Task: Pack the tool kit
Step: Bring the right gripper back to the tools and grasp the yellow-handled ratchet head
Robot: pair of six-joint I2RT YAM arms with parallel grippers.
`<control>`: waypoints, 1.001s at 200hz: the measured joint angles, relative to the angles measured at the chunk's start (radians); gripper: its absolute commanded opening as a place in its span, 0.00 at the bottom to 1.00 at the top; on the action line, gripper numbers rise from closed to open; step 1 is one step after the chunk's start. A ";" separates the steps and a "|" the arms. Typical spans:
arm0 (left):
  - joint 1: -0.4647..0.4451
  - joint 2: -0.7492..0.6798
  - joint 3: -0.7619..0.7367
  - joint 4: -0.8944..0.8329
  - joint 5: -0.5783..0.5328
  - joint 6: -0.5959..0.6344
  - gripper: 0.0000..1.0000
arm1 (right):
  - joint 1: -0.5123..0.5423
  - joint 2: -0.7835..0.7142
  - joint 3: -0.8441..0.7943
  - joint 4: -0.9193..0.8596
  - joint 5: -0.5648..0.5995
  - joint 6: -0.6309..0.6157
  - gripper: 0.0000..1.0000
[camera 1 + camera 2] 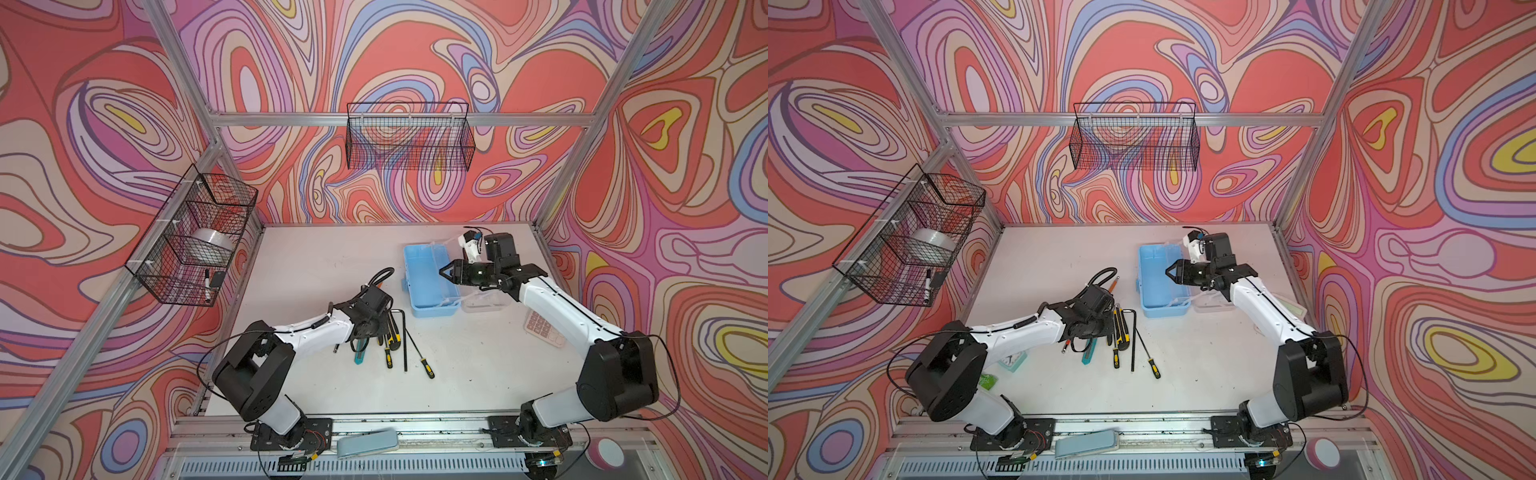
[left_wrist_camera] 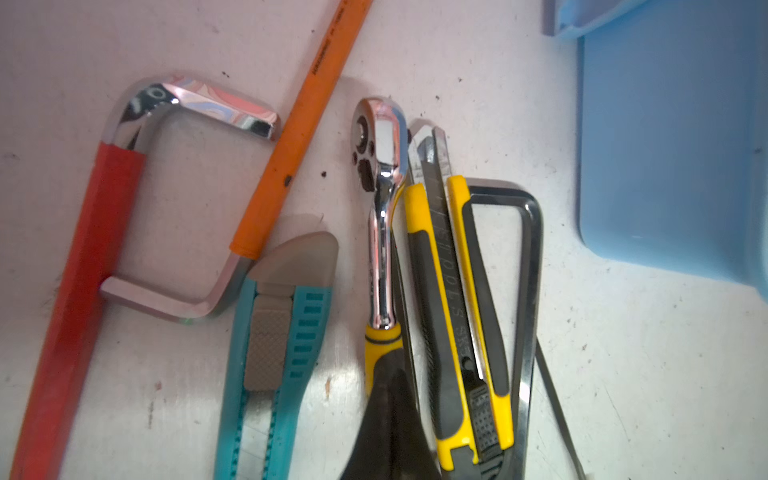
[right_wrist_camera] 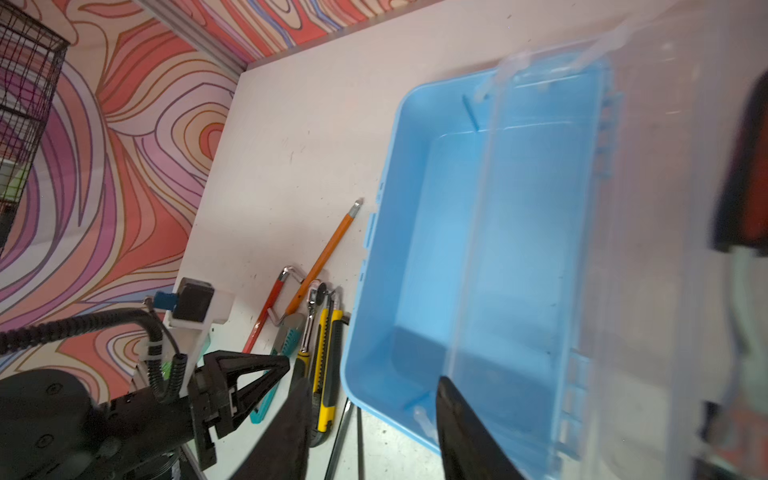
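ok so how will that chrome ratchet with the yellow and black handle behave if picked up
The chrome ratchet with the yellow and black handle looks solid metal, so probably stiff and head-heavy, apt to tip in a handle grasp. Its polished shaft seems slippery; the rubbery handle should grip better.

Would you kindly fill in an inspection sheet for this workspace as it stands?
Surface: white table, scuffed and speckled.
Job's things: blue case open and empty, clear lid raised; ratchet, yellow knife, teal knife, hex keys and screwdrivers lie loose beside it.
Clutter: pink calculator partly hidden by the right arm.
Grippers: left claw shut at the ratchet's handle, grip unclear; right claw open above the case.
Cables: corrugated cable arches over the left arm; thin leads loop beside both arms.
Surroundings: back basket looks empty; side basket holds a tape roll and marker; pedal on the front rail.
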 measured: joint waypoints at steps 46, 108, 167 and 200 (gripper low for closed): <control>0.000 -0.035 -0.046 0.000 -0.009 -0.019 0.25 | 0.171 0.117 0.060 0.011 0.080 0.052 0.48; 0.011 -0.255 -0.156 -0.006 -0.067 -0.070 0.46 | 0.399 0.306 0.237 -0.070 0.270 0.098 0.44; 0.080 -0.383 -0.243 -0.035 -0.088 -0.095 0.56 | 0.510 0.478 0.347 -0.153 0.375 0.113 0.39; 0.092 -0.429 -0.265 -0.055 -0.094 -0.102 0.59 | 0.533 0.533 0.368 -0.167 0.393 0.117 0.38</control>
